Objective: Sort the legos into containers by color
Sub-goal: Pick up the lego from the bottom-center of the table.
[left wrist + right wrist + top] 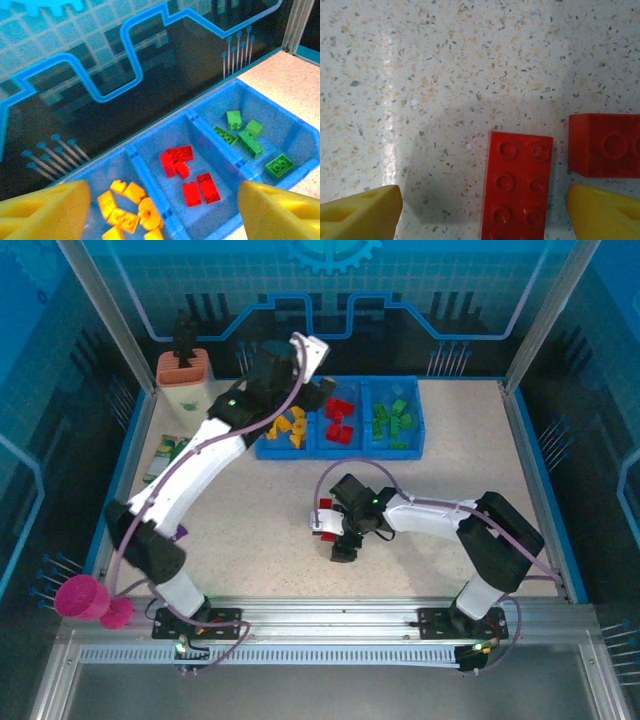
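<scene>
The blue three-compartment tray (424,420) stands at the back centre. Yellow bricks (285,427) fill its left compartment, red bricks (338,422) the middle and green bricks (392,420) the right. My left gripper (162,215) hangs open and empty over the tray's near side, above the yellow bricks (125,210) and red bricks (192,175), with the green bricks (247,140) further right. My right gripper (482,215) is open just above the table, its fingers on either side of a flat red two-by-four brick (517,187). A second red brick (605,145) lies just right of it. From above, these bricks (325,506) show beside the right gripper (335,528).
A cream-and-orange holder (183,380) stands at the back left, with green packets (170,452) in front of it. A pink cup (85,598) sits off the table's near left corner. Metal frame posts border the table.
</scene>
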`<state>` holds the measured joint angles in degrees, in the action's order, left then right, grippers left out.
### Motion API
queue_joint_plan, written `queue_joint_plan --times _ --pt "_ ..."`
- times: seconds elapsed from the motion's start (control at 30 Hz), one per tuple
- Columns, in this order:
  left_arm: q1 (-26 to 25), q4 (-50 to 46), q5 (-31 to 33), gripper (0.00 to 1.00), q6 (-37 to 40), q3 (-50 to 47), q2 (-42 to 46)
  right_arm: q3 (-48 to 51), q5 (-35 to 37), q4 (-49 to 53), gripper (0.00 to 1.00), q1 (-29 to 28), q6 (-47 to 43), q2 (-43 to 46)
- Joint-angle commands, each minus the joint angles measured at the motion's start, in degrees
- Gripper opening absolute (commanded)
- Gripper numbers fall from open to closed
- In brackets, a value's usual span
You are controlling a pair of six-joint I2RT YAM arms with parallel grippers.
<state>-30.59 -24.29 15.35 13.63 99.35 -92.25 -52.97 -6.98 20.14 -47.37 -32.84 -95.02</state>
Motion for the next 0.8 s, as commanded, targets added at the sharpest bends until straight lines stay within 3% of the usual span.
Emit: queue_joint_plan --times 0.0,0.3,0.47,0.53,0.77 --pt "0.51 2.23 5.19 0.80 0.26 -7.04 8.12 -2.57 2.56 2.97 0.80 -1.10 -1.49 -2.24" --pt "5.60 -0.54 9.87 0.83 -0.80 -20.46 26.00 -6.80 5.62 8.72 0.54 -1.63 -2.95 -7.07" --pt "9.90 -2.72 9.87 0.84 -0.80 -24.43 31.10 -8.89 5.38 12.41 0.24 -1.72 -3.49 -8.41" --pt "11.43 -3.19 9.71 0.84 -0.97 -26.16 32.39 -9.13 5.63 13.32 0.17 -1.75 -3.46 -7.57" --pt "14.15 -7.26 9.01 0.87 -3.16 -33.67 37.34 -13.27 6.25 19.77 0.13 1.61 -0.44 -0.86"
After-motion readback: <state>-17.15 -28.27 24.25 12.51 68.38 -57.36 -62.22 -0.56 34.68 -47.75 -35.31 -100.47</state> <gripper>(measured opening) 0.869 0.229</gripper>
